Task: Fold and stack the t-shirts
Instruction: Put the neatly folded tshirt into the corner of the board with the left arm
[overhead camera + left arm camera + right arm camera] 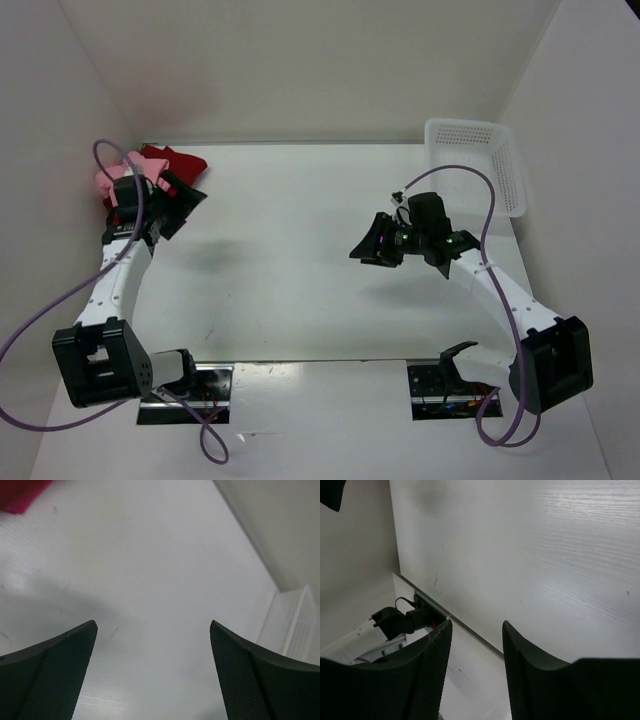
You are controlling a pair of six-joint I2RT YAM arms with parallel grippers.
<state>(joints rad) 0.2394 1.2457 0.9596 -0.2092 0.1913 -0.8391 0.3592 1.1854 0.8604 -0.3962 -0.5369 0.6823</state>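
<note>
Starting at the far left corner of the table (300, 200), you find the task's garments bunched together against the left wall. The light pink shirt (108, 183) lies nearest that wall and is partly covered by the left arm. The darker red shirt (172, 160) touches it on the side toward the back wall. In the left wrist view, a crimson cloth corner (20, 492) shows at the upper left edge only. You cannot tell from that view which shirt it belongs to.

The left gripper (152, 626) is released. Its jaws stand wide apart over bare tabletop, just beside the pile on its inner side, with nothing between them. The right gripper (476, 624) is also released. Its jaws are parted with nothing held, and it hangs over the right half of the table, pointing left toward the middle.

The widest open surface runs across the middle of the table, between the two grippers and back to the far wall.

The white perforated basket (470, 150) stands in the far right corner, close to the right wall. It is well apart from the shirts, all of which lie outside it.
</note>
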